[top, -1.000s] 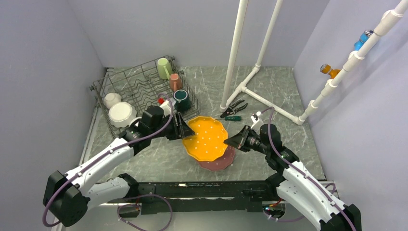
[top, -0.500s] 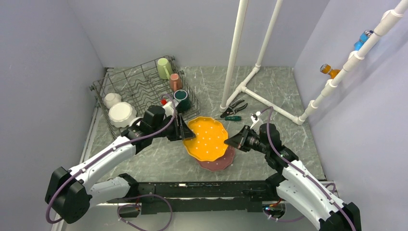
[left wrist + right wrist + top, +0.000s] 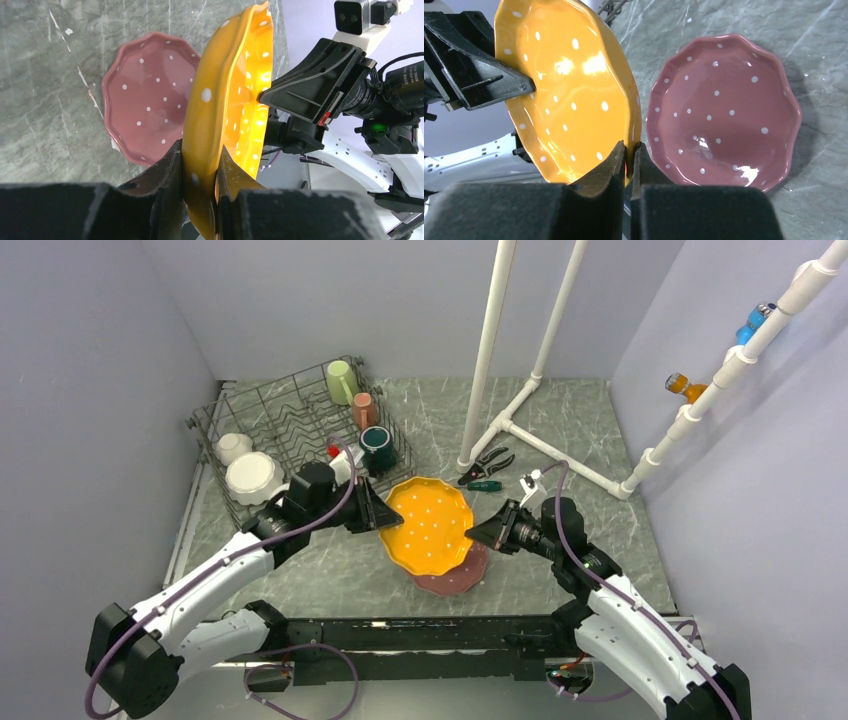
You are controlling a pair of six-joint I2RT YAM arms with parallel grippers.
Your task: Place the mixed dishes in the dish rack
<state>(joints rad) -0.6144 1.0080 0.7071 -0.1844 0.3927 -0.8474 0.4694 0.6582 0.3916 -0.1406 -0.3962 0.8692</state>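
An orange white-dotted scalloped plate (image 3: pixel 430 525) hangs tilted above the table between both arms. My left gripper (image 3: pixel 381 513) (image 3: pixel 199 167) is shut on its left rim. My right gripper (image 3: pixel 477 534) (image 3: pixel 629 152) is shut on the opposite rim. Under it a dusky pink dotted scalloped plate (image 3: pixel 455 578) (image 3: pixel 724 110) (image 3: pixel 147 95) lies flat on the table. The dish rack (image 3: pixel 262 418) stands at the back left. It holds a pale green mug (image 3: pixel 340 382), a small pink mug (image 3: pixel 365 410), a dark teal mug (image 3: pixel 377 448), a white bowl (image 3: pixel 233 447) and a scalloped bowl (image 3: pixel 253 477).
Black-handled pliers (image 3: pixel 486 463) and a green screwdriver (image 3: pixel 484 485) lie behind the plates. A white pipe frame (image 3: pixel 520 410) rises from the table at the back right. Grey walls close in the left, back and right sides.
My left gripper has closed onto the orange plate's left rim. The plate and the right gripper have barely moved.
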